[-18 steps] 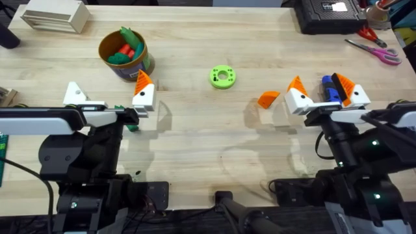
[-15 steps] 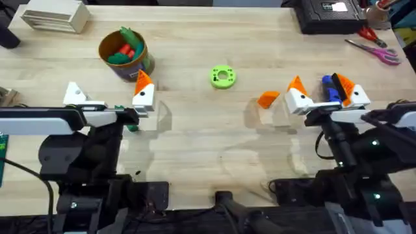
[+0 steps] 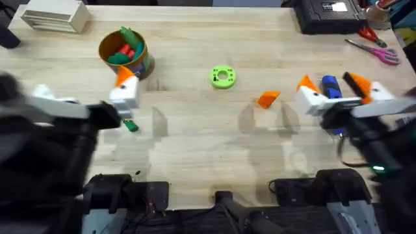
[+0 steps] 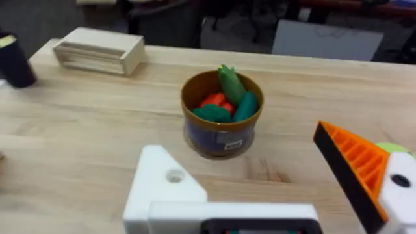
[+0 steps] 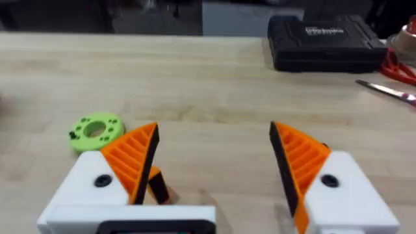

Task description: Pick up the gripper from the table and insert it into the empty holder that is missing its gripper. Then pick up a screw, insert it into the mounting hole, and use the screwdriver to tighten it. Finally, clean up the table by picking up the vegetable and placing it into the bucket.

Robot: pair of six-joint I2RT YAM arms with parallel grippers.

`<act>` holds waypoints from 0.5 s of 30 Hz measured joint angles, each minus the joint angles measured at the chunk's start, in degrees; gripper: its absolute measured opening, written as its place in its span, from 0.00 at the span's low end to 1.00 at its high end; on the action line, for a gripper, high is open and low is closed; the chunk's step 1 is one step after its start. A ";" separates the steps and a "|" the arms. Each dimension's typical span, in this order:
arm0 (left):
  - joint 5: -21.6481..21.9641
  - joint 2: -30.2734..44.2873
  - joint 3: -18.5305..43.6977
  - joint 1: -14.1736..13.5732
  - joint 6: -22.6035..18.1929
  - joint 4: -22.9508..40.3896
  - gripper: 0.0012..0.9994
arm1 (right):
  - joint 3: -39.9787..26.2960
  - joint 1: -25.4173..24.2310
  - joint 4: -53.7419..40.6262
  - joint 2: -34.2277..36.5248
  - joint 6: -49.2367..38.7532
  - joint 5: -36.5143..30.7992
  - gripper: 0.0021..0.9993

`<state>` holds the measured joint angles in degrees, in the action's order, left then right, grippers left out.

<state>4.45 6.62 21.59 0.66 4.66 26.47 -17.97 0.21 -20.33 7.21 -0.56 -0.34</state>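
The loose orange gripper (image 3: 268,99) lies on the table right of centre; its edge (image 5: 156,186) peeks out beneath one right finger. My left gripper (image 3: 84,91) hangs open near the bucket (image 3: 125,53). One of its fingers is a bare white holder (image 4: 166,192) with the mounting hole (image 4: 174,175) in its face; the other carries an orange pad (image 4: 354,169). My right gripper (image 3: 331,83) is open and empty, both pads orange (image 5: 133,156). The blue screwdriver (image 3: 330,85) lies beneath its right finger on the table. The dark green vegetable (image 3: 130,125) rests by the left arm.
A lime green ring (image 3: 223,77) with holes sits mid-table. The bucket (image 4: 221,114) holds toy vegetables. A wooden box (image 3: 55,16) is at the back left, a black case (image 3: 328,14) and scissors (image 3: 374,49) at the back right.
Both arms have risen and look blurred. The left gripper moved left and toward the bucket; the right gripper shifted right, leaving the orange gripper more exposed.
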 joint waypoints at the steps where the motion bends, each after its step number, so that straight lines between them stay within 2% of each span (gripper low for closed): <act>1: 1.40 6.84 11.42 0.12 1.64 11.18 0.99 | -10.96 0.00 -10.45 5.99 -2.38 0.02 0.99; 2: 1.86 9.77 15.05 0.12 1.82 15.36 0.99 | -13.53 0.00 -12.44 7.75 -2.77 0.02 0.99; 3: 2.75 17.47 21.96 0.12 1.59 22.84 0.99 | -19.36 0.00 -16.11 12.57 -3.79 0.61 0.99; 7: 2.97 25.90 25.23 0.12 1.39 24.20 0.99 | -21.67 0.00 -16.64 15.74 -4.29 1.29 0.99; 13: 1.80 32.27 25.29 0.12 1.67 25.67 0.98 | -21.67 0.00 -18.39 15.89 -4.61 1.49 0.99; 15: 1.35 33.29 25.29 0.12 1.93 25.85 0.66 | -21.67 0.00 -19.36 15.89 -4.62 1.53 0.99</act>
<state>5.80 39.91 46.87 0.78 6.59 52.32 -39.64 0.21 -39.69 23.09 -5.18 1.19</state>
